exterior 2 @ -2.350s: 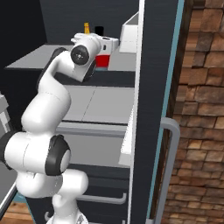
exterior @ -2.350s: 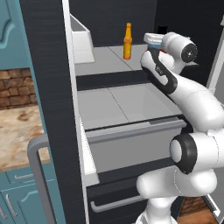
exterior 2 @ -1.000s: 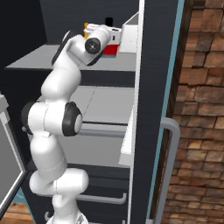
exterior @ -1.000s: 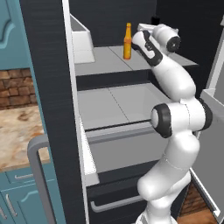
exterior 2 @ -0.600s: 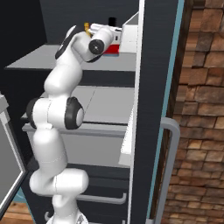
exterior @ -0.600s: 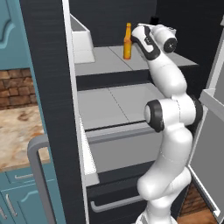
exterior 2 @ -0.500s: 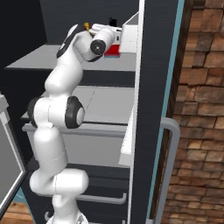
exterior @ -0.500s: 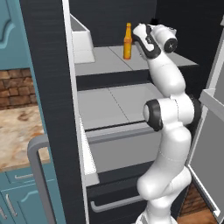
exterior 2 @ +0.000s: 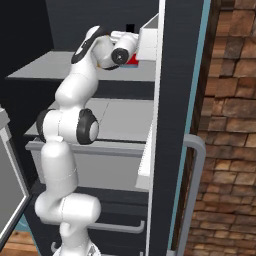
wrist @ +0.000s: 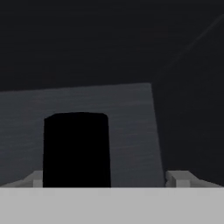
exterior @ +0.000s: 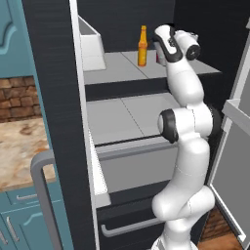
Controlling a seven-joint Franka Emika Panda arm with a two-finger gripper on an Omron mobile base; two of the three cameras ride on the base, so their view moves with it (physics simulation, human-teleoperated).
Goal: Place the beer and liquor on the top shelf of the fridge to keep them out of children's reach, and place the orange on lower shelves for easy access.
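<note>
Amber glass: the beer [exterior: 142, 46] stands on the top shelf of the fridge [exterior: 117, 66], neck up, long axis vertical, cap toward the fridge ceiling.
Red body, black cap: the liquor [exterior 2: 131, 54] is on the same shelf, just beside the beer on its far side from the white door bin [exterior: 91, 46]; it seems upright, long axis vertical, but the arm covers most of it.
Cap in hand view: a black block, probably the liquor cap [wrist: 76, 149], rises between the fingertips [wrist: 180, 178], with the fridge's dark back wall behind it.
Tool: the tool [wrist: 107, 181] sits around the cap level of the liquor; the fingertips stand wide of the cap on both sides, so it looks spread and not gripping, though contact lower down cannot be seen.
Risk, tipping: if the tool pulls back low or skewed, a finger could catch the cap and topple the liquor.
Risk, neighbour: the beer stands near the wrist; a sideways swing of the arm could knock this slim, tall bottle over.
Risk, remaining: the orange is not placed yet, by my judgement.
</note>
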